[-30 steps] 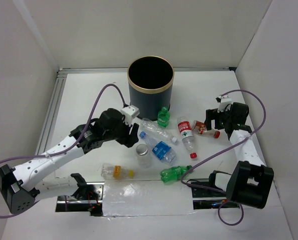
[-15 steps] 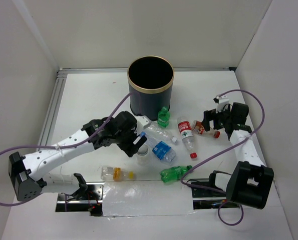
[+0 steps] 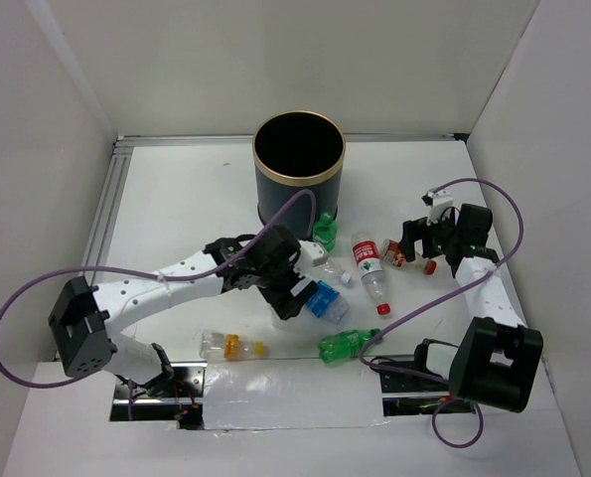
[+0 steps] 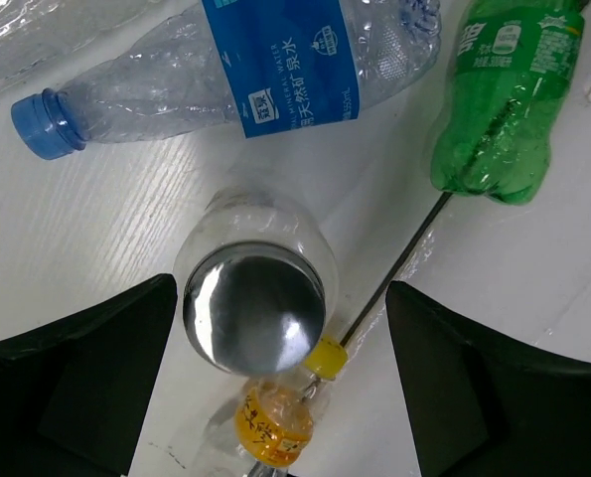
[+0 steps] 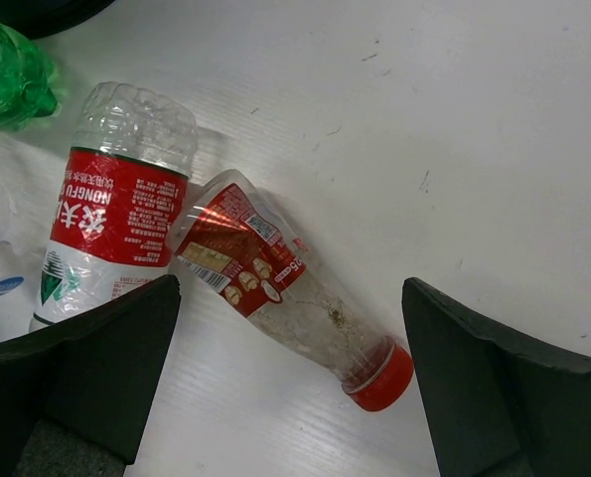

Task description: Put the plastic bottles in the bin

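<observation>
Jaws are being held spread wide on both arms, pinching nothing. From above, the bin [image 3: 297, 204] is being shown upright at the far middle, with the plastic bottles [image 3: 369, 260] lying before it and the left gripper [image 3: 291, 296] and right gripper [image 3: 411, 241] lowered among them. At the left wrist, a silver-capped bottle [image 4: 255, 298] is being straddled untouched, beside a blue-labelled bottle [image 4: 280, 60] with white Chinese writing. At the right wrist, a red-labelled bottle [image 5: 111, 219] reading NONGFU is lying against a small red-capped bottle [image 5: 295, 298].

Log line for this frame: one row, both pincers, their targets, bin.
left pincer: open, over upright silver-capped bottle | right pincer: open, over lying red-capped bottle | bin: upright, inside too dark to tell
</observation>
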